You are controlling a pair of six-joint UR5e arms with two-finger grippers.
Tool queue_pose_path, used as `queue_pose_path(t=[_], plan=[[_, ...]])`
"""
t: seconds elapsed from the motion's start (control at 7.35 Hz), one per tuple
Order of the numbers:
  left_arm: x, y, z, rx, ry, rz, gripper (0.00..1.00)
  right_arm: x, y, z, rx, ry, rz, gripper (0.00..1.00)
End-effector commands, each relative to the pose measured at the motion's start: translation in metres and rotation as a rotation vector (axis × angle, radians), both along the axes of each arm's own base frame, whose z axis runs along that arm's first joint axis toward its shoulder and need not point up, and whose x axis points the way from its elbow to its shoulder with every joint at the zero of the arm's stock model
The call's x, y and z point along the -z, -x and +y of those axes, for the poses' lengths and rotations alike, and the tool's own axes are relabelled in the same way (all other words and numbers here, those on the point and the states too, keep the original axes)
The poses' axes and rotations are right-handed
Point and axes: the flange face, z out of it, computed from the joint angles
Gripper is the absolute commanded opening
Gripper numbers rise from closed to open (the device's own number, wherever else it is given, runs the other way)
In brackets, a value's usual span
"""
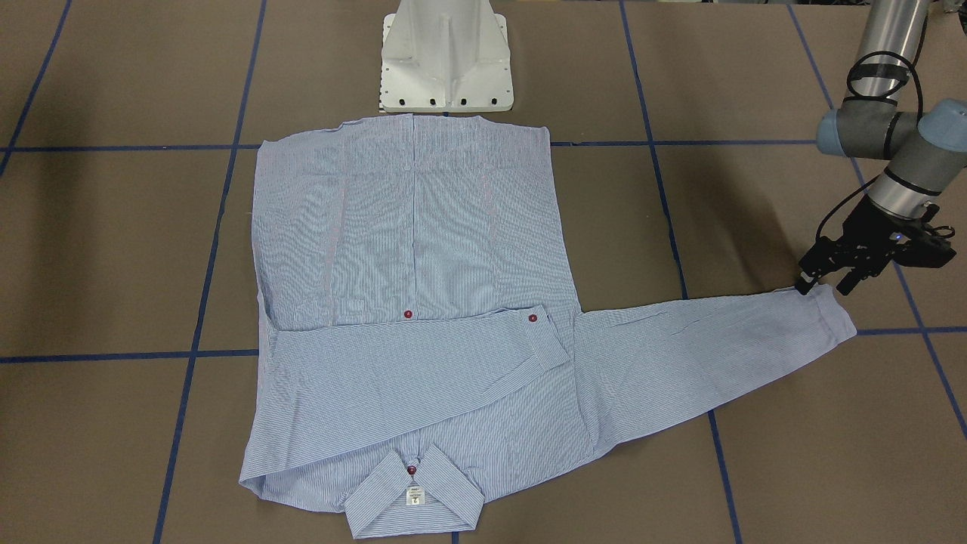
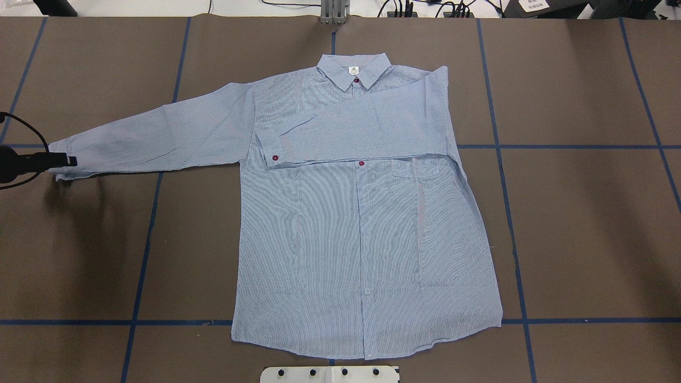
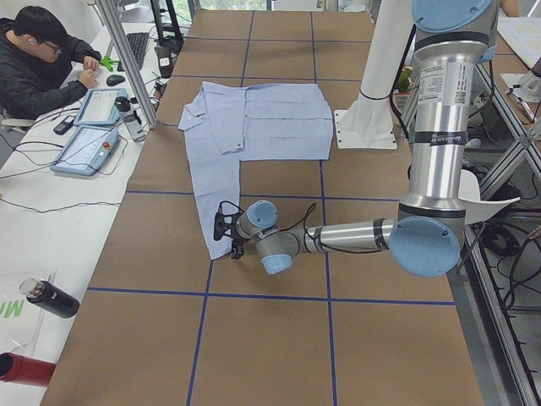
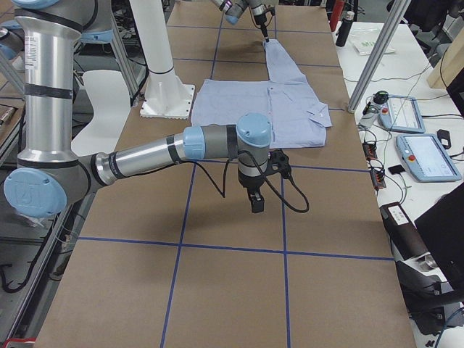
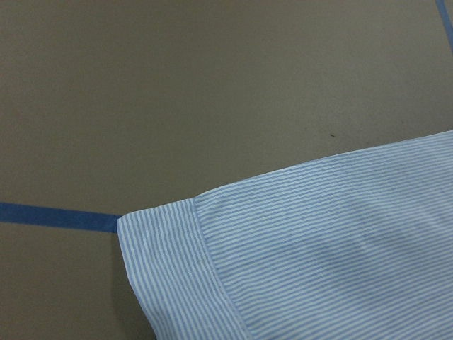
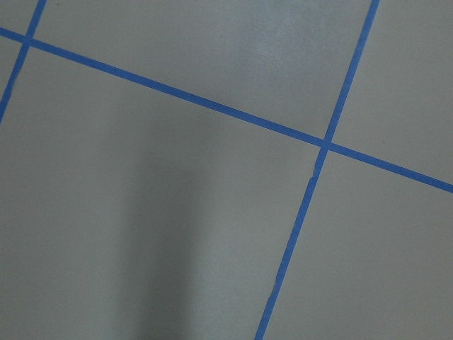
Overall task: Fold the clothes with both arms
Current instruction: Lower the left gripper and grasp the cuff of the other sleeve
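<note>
Lying flat, shirt [image 1: 423,227], left end effector [image 1: 825,286] spread at its cuff [image 1: 835,316] (right end effector [image 4: 257,204]: cannot tell)

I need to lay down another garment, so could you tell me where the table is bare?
Bare table runs outward from the pocket side of the shirt, and lies on the robot's side of the outstretched sleeve. Crowded: the cuff, where the left end effector hangs.
</note>
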Motion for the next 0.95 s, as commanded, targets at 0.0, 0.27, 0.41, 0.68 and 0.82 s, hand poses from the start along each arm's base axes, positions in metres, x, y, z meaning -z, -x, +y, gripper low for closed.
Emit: queue_pose_path(t=[0.0, 0.27, 0.41, 0.68, 0.82], plan=[[-0.001, -0.002, 0.001, -0.003, 0.0, -0.003, 1.0, 0.0, 0.0, 0.0, 0.0, 0.001, 0.0, 1.0], [-0.007, -0.004, 0.003, -0.009, -0.001, -0.002, 0.94, 0.0, 0.0, 0.0, 0.001, 0.0, 0.0, 1.0], [-0.011, -0.003, 0.004, -0.009, 0.003, -0.004, 0.89, 0.0, 0.0, 0.0, 0.001, -0.002, 0.0, 1.0], [-0.011, -0.003, 0.004, -0.009, 0.0, -0.003, 0.63, 0.0, 0.0, 0.0, 0.001, -0.002, 0.0, 1.0], [-0.009, -0.003, 0.004, -0.012, -0.005, -0.001, 0.44, 0.001, 0.0, 0.0, 0.001, -0.003, 0.0, 1.0]])
